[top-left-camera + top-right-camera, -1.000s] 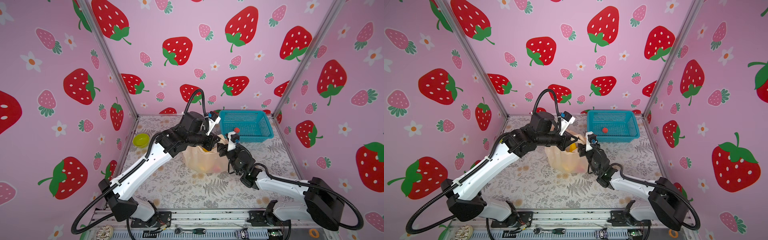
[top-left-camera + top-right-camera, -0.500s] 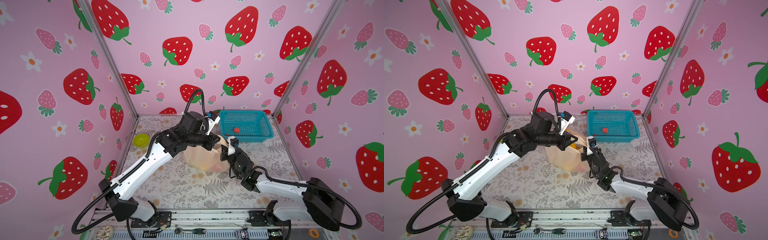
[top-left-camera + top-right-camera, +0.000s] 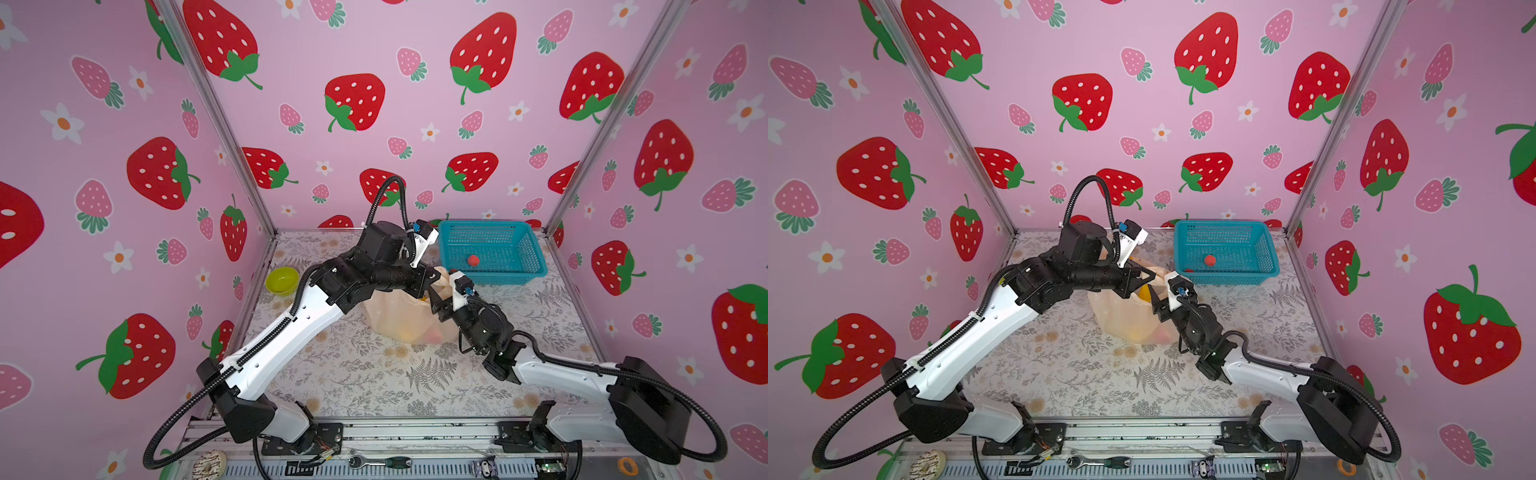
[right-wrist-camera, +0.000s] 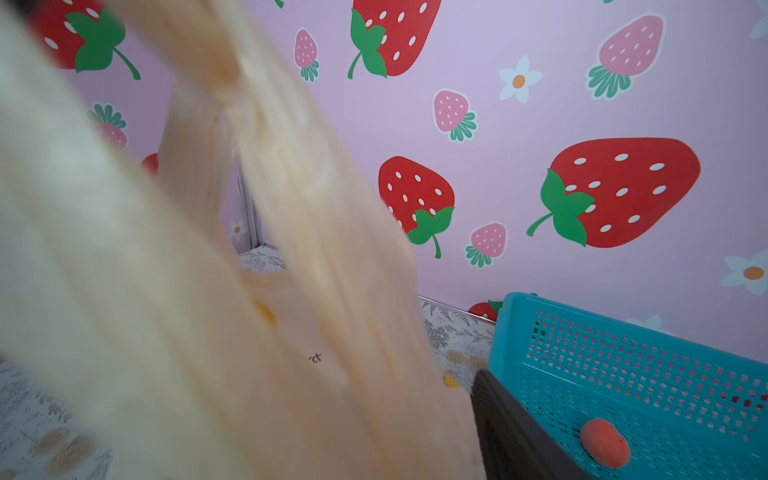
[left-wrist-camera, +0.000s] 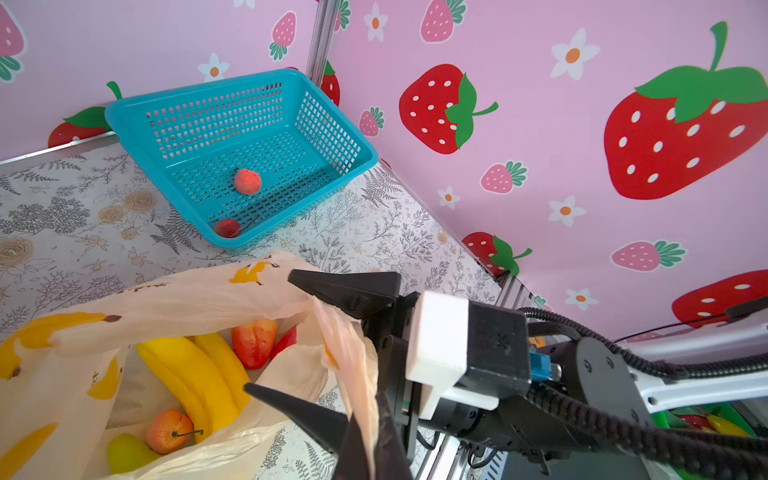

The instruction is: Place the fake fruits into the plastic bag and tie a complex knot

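Note:
The plastic bag (image 3: 399, 320) (image 3: 1121, 320) stands at mid-table with its mouth open. Inside it lie the fake fruits: yellow bananas (image 5: 199, 374), red strawberries (image 5: 253, 340), a green fruit (image 5: 124, 453). My left gripper (image 3: 435, 276) (image 5: 365, 457) is shut on one peach handle strip (image 5: 349, 365) at the bag's far rim. My right gripper (image 3: 436, 301) (image 5: 268, 330) stands open at the bag's mouth, with bag film between its fingers (image 5: 345, 291). In the right wrist view blurred bag film (image 4: 208, 291) hides all but one finger (image 4: 511, 436). The knot is out of view.
A blue mesh basket (image 3: 482, 225) (image 3: 1221, 224) (image 5: 208, 89) stands at the back right, just behind the bag, with a red-pink fruit (image 5: 247, 181) and a darker red one (image 5: 227, 228) in it. A lime-green bowl (image 3: 282, 280) sits by the left wall.
My right gripper's jaws opened wider at the bag's mouth. The left gripper has kept its hold on the handle strip and barely moved.

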### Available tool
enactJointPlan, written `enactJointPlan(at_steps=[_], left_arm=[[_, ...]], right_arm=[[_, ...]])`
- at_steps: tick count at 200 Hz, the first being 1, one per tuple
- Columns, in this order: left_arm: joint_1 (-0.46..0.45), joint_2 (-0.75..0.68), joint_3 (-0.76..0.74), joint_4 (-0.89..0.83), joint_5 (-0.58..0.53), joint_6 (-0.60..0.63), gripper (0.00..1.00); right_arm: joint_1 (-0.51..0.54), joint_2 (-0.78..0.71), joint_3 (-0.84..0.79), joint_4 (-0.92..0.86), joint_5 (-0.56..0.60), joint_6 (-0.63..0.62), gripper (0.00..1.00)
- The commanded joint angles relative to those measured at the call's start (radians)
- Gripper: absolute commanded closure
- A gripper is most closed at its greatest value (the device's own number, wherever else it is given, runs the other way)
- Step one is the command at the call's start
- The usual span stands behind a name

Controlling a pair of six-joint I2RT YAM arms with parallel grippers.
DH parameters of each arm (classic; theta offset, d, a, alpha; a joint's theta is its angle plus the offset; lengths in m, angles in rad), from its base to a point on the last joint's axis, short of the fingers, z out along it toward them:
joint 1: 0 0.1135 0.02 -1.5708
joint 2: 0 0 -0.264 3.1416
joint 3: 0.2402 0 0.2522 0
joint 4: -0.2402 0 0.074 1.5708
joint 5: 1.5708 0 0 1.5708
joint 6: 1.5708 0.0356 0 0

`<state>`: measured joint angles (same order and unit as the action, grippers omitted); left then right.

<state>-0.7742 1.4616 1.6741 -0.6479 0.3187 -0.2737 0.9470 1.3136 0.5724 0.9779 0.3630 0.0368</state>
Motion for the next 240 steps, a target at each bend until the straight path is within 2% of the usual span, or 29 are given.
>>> enactJointPlan(at_steps=[1, 28, 49, 106, 122, 144, 180, 189, 198, 210, 240], left_arm=[[0.004, -0.005, 0.001, 0.032, 0.027, -0.036, 1.0], [0.004, -0.007, -0.005, 0.05, 0.036, -0.073, 1.0], [0.007, -0.011, -0.012, 0.062, 0.033, -0.093, 1.0], [0.032, -0.015, -0.027, 0.097, 0.069, -0.158, 1.0], [0.039, -0.014, -0.028, 0.097, 0.077, -0.165, 1.0], [0.046, -0.018, -0.029, 0.097, 0.075, -0.167, 1.0], [0.057, -0.034, -0.031, 0.102, 0.075, -0.17, 1.0], [0.06, -0.038, -0.031, 0.101, 0.075, -0.167, 1.0], [0.062, -0.042, -0.03, 0.101, 0.075, -0.165, 1.0], [0.065, -0.048, -0.029, 0.101, 0.073, -0.158, 1.0], [0.068, -0.041, -0.011, 0.065, 0.071, -0.119, 1.0]], right_arm=[[0.002, 0.056, 0.073, 0.096, 0.092, 0.047, 0.28], [0.012, 0.119, 0.105, 0.174, 0.262, 0.089, 0.28], [0.017, 0.144, 0.1, 0.239, 0.34, 0.102, 0.25], [0.015, 0.171, 0.043, 0.447, 0.391, 0.079, 0.24], [0.012, 0.189, 0.056, 0.451, 0.408, 0.083, 0.27], [0.009, 0.206, 0.073, 0.366, 0.439, 0.115, 0.33], [0.004, 0.202, 0.015, 0.28, 0.488, 0.146, 0.45], [0.004, 0.191, -0.006, 0.265, 0.484, 0.15, 0.48], [0.004, 0.176, -0.032, 0.256, 0.454, 0.147, 0.56], [0.004, 0.153, -0.075, 0.254, 0.38, 0.13, 0.62], [-0.001, 0.084, -0.127, 0.223, 0.176, 0.031, 0.65]])
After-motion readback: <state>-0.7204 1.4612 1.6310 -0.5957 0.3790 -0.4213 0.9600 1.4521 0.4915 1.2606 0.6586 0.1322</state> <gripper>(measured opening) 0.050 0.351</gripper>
